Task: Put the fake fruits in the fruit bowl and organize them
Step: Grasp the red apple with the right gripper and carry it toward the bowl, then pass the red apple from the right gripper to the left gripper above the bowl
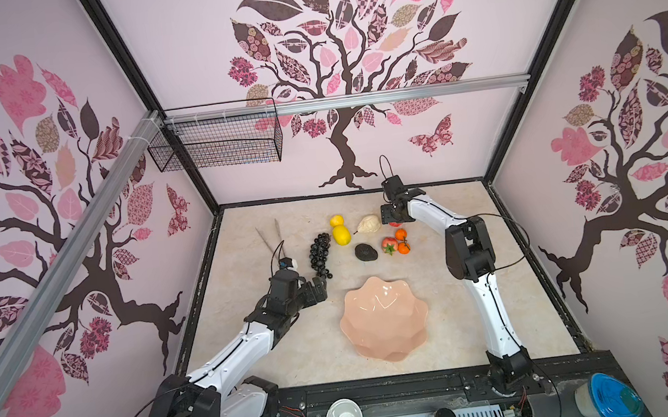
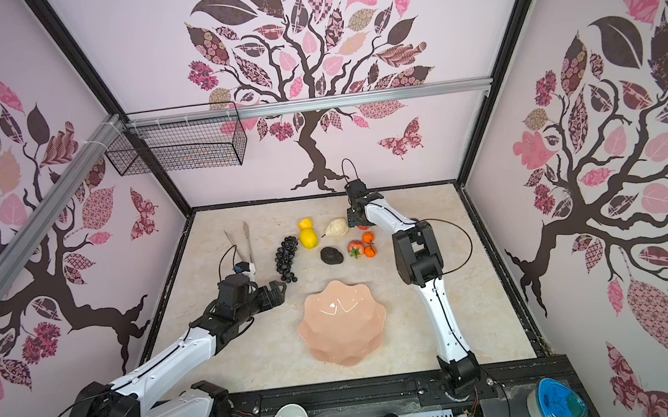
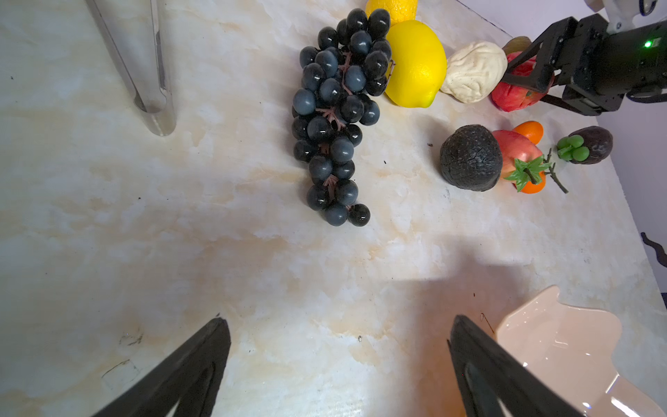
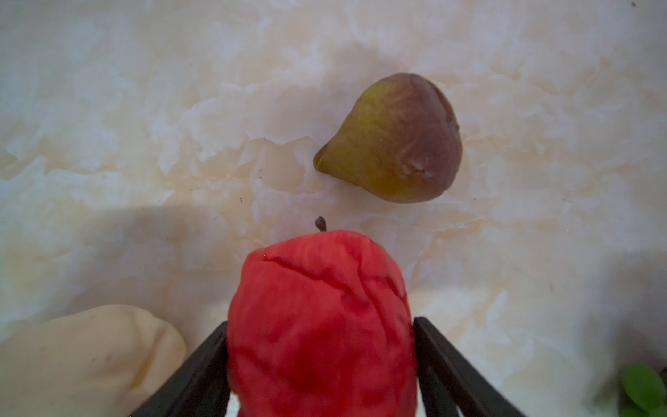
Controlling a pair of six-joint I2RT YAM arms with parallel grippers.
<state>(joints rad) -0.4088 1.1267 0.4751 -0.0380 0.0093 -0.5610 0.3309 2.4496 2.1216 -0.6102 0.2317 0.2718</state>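
Open room is running along the counter's (image 1: 296,359) front and side edges. The fruit bowl (image 1: 384,321) is sitting empty, front-centre. The left end effector (image 1: 320,289) is hovering, jaws wide apart; the right end effector (image 4: 320,325) is clamping the red apple (image 4: 317,281). Resting behind: one grape bunch (image 1: 320,254), two lemons (image 1: 341,234), two oranges (image 1: 401,234).

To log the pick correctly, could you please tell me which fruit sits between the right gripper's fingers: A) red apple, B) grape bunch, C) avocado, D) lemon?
A: the right wrist view shows the red apple between the black fingers of the right gripper.
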